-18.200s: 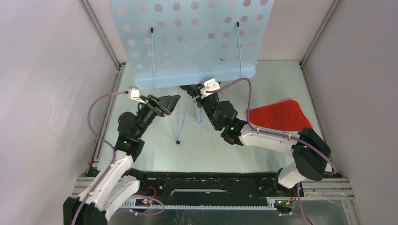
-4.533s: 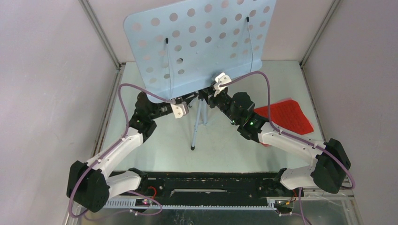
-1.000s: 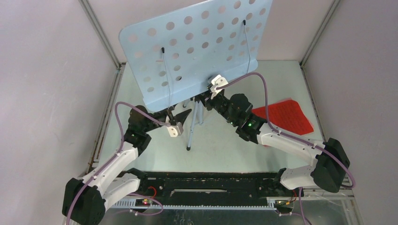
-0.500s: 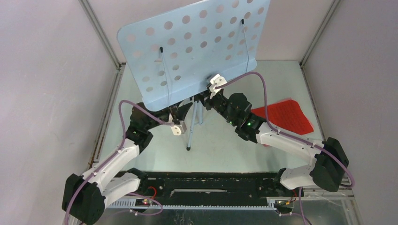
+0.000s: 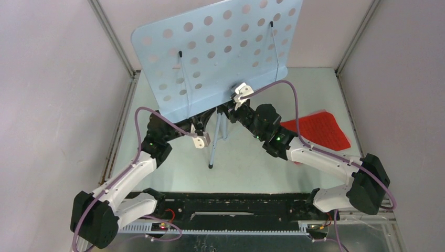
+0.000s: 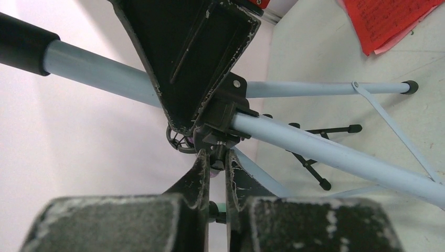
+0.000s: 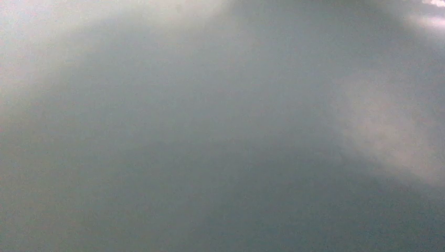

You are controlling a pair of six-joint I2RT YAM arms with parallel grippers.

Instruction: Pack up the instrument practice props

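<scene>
right wrist view: uniform grey-blue blur; nothing resolves.
right gripper [image 5: 226,111]: tips hidden under the lower edge of the music desk [image 5: 220,52], at the head of the tripod [image 5: 214,149]; whether the jaws are apart or together cannot be told.
left gripper [image 6: 215,160]: fingers nearly together, clamped on the collar knob [image 6: 218,152] of the tripod.
black wedge [image 6: 191,52]: scuffed, at 12 o'clock above the collar in the left wrist view; identity unclear.
music desk: tilted on the tripod, at 12 o'clock on the table [image 5: 246,168]; top edge cut off by the frame.
score sheets [image 5: 317,130]: red over pink, flat on the table at 3 o'clock from the tripod; near corner covered by the right arm.
mic mount [image 6: 336,129]: black, on the table beyond a tripod tube that partly hides it.
</scene>
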